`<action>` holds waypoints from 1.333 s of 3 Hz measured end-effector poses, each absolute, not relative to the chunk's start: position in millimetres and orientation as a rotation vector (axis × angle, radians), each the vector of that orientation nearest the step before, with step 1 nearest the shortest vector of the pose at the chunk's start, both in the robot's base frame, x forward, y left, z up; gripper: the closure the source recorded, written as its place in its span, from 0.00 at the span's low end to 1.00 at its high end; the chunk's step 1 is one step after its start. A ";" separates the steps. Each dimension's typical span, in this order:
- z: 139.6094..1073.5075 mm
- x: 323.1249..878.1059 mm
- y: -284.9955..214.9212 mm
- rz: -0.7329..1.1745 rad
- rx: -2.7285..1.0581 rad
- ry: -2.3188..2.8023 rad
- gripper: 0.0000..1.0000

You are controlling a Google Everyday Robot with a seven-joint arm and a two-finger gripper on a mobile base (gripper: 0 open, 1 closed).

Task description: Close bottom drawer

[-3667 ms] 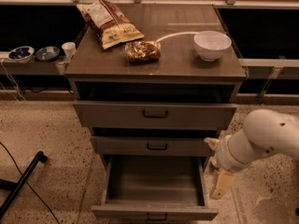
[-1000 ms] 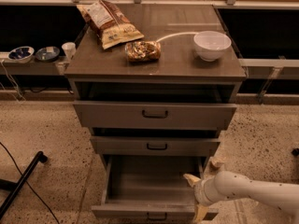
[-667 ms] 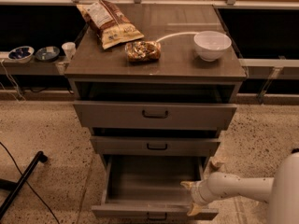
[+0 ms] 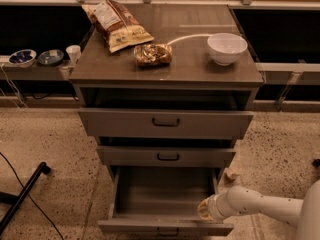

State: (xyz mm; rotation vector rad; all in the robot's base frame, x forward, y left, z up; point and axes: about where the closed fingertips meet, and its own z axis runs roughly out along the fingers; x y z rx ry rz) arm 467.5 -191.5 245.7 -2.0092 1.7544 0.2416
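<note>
Bottom drawer point(image 4: 150, 196) stood pulled far out at the foot of the cabinet point(image 4: 165, 83), its front panel running left to right. The hand point(image 4: 205, 210) sat at the drawer's right front corner, seemingly on the cabinet side of the panel. Its spread could not be told. Closing likely meant pushing the front inward.

Matt grey metal on bottom drawer point(image 4: 160, 196); glossy white bowl point(image 4: 227, 48); smooth cream plastic end effector point(image 4: 205, 210) at the drawer's front right corner.
</note>
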 end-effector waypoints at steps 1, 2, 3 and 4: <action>243.8 461.1 -194.7 0.286 -1.984 1.747 0.96; 233.3 448.0 -188.4 0.352 -1.980 1.766 1.00; 231.2 429.8 -185.8 0.401 -1.952 1.786 1.00; 224.9 409.4 -193.1 0.430 -1.935 1.829 1.00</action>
